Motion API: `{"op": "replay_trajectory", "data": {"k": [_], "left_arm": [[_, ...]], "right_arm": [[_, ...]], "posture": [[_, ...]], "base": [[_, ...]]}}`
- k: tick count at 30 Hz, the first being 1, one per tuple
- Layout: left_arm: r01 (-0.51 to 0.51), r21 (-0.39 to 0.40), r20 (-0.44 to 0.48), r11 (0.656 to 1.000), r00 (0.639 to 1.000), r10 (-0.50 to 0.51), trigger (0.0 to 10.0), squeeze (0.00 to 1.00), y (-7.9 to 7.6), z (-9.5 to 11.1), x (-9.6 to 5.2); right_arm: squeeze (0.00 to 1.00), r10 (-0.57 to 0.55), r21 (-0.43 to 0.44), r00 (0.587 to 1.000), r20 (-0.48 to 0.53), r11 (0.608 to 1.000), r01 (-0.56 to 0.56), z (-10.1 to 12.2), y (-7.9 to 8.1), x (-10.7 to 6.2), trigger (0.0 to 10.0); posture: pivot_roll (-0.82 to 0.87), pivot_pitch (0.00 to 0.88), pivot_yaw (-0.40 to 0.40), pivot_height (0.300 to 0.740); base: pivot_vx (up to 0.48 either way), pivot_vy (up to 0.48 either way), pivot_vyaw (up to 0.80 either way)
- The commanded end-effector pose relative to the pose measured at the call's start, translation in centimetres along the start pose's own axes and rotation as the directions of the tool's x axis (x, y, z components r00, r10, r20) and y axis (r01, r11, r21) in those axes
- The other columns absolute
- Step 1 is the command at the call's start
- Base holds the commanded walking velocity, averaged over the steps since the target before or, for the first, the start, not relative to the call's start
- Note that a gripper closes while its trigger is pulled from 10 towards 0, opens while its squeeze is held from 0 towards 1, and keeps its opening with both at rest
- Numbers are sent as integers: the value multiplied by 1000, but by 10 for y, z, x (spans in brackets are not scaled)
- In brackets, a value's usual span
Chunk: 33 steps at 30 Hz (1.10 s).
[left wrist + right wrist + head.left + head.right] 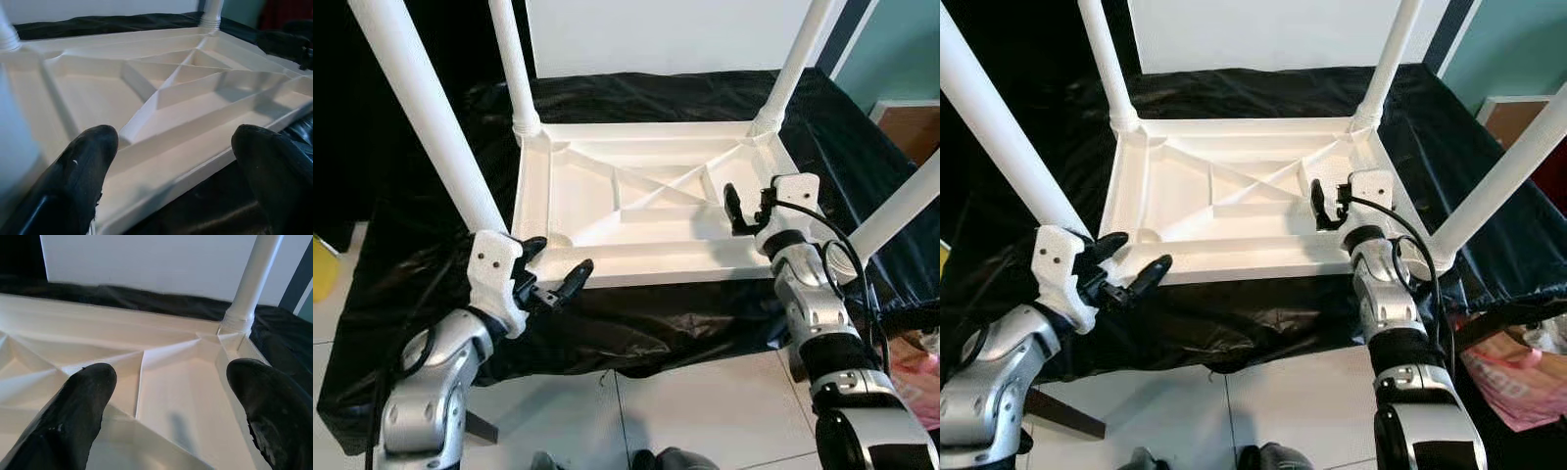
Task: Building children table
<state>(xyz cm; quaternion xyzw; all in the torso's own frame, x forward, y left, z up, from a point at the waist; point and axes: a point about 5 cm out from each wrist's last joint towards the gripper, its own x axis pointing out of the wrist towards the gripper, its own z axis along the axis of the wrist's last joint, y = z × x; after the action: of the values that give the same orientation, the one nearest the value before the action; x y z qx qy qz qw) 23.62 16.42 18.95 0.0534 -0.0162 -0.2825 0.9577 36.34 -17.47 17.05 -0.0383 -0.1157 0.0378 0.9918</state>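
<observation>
The children's table (646, 196) lies upside down on the black-draped worktop (636, 323), all four legs seemingly fitted, with the left pincer (553, 269) and right pincer (736, 211) open, empty, at its near edge; flipping it upright likely follows.

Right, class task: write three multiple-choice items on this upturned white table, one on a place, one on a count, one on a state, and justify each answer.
1. Where does the table top lie?
A. on a black sheet
B. on bare tiles
C. on a red rug

2. How many white legs stand up from it?
A. two
B. four
C. six

3. How are the left gripper's fingers?
A. shut on a leg
B. open
C. shut on a cloth

Answers:
1 A, the black sheet spreads under it.
2 B, one leg rises at each corner, for instance the far left leg.
3 B, the left wrist view shows the fingers apart with nothing held.
</observation>
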Motion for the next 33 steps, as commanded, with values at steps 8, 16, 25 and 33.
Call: {"op": "replay_trajectory", "data": {"k": [8, 16, 25, 33], "left_arm": [[-297, -11, -29, 955, 955, 296, 10000, 0, 5, -1, -3], [-311, -15, -26, 950, 950, 310, 10000, 0, 6, 3, -7], [-322, -21, -31, 947, 947, 321, 10000, 0, 2, 4, -5], [-280, -12, -104, 960, 955, 277, 10000, 0, -7, -2, -15]], "right_arm": [[0, 40, 17, 999, -3, 999, -40, -4, 15, 5, 10000], [0, 47, 23, 999, -2, 999, -47, -6, 15, 6, 10000], [0, 42, 20, 999, 2, 999, -42, -6, 11, 8, 10000], [0, 38, 14, 999, 3, 999, -38, -7, 10, 9, 10000]], "posture": [[94, 142, -151, 740], [99, 149, -152, 740], [93, 150, -151, 740], [95, 149, -145, 740]], "base": [[0, 0, 0], [0, 0, 0], [0, 0, 0], [0, 0, 0]]}}
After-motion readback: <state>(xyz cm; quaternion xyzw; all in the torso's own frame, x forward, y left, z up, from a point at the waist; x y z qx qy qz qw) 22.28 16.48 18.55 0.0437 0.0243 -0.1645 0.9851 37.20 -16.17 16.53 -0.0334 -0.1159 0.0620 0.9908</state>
